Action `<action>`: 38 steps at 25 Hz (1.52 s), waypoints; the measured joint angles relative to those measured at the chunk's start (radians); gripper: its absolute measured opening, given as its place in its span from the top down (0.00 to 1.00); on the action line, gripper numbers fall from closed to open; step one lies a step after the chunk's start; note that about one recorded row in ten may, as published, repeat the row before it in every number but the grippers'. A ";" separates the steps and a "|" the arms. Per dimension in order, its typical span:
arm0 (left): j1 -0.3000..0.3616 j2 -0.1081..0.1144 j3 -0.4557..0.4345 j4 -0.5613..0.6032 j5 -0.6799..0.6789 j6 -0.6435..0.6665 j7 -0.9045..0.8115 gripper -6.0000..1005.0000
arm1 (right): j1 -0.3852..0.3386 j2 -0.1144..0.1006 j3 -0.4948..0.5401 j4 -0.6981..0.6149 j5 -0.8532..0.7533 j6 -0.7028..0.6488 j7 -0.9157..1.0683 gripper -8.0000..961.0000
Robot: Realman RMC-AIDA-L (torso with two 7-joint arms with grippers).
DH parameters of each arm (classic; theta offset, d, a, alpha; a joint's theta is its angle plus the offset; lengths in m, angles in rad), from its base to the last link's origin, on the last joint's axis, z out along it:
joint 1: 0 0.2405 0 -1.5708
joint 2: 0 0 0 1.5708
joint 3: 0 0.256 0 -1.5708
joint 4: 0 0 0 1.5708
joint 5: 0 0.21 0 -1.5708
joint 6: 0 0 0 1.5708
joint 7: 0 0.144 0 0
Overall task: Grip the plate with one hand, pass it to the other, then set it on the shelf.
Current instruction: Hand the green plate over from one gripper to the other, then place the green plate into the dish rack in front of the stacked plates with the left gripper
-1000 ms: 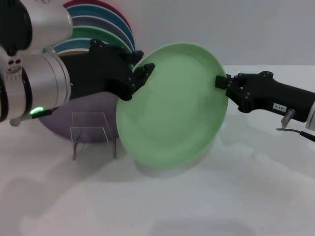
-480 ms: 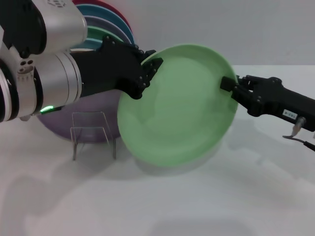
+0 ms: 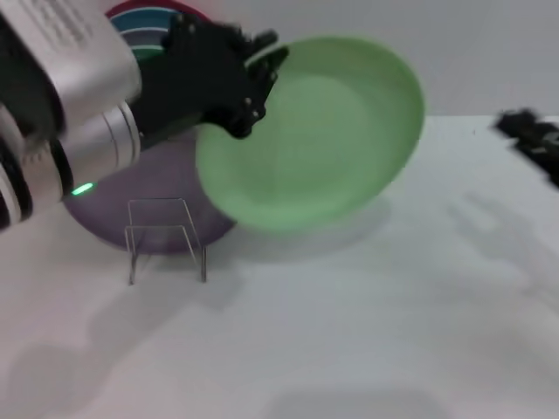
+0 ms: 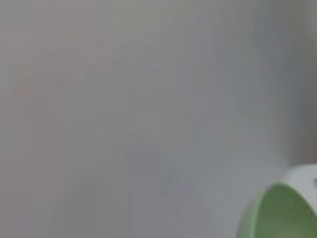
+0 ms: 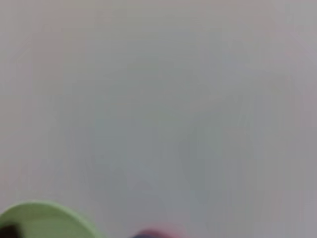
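The mint-green plate [image 3: 323, 131] hangs tilted in the air above the table, facing me. My left gripper [image 3: 262, 78], black on the bulky silver arm with a green light, is shut on the plate's upper left rim and carries it alone. My right gripper [image 3: 531, 137], slim and black, is off the plate at the far right edge of the head view, blurred. The thin wire shelf stands empty on the table, below and left of the plate. The plate's rim also shows in the left wrist view [image 4: 280, 213] and in the right wrist view [image 5: 44, 220].
A purple plate [image 3: 144, 196] leans behind the shelf. A stack of coloured plates [image 3: 140, 19] stands at the back left behind my left arm. The white table [image 3: 367, 332] stretches in front and to the right.
My right gripper has let go of the plate and pulled away to the right. My left gripper has lifted the plate up and slightly left, now holding it alone.
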 joint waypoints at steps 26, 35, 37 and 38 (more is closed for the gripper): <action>-0.156 0.204 0.393 1.051 0.935 2.069 -1.159 0.92 | 0.006 -0.005 0.163 -0.116 -0.009 0.048 -0.064 0.18; -0.383 0.143 0.358 1.785 0.909 2.510 -1.233 0.92 | 0.011 -0.005 0.158 -0.132 -0.009 0.060 -0.093 0.18; -0.381 0.146 0.371 1.779 0.905 2.509 -1.218 0.92 | 0.012 -0.005 0.157 -0.132 -0.010 0.060 -0.093 0.18; -0.380 0.147 0.376 1.775 0.904 2.509 -1.210 0.92 | 0.012 -0.005 0.156 -0.132 -0.010 0.061 -0.093 0.18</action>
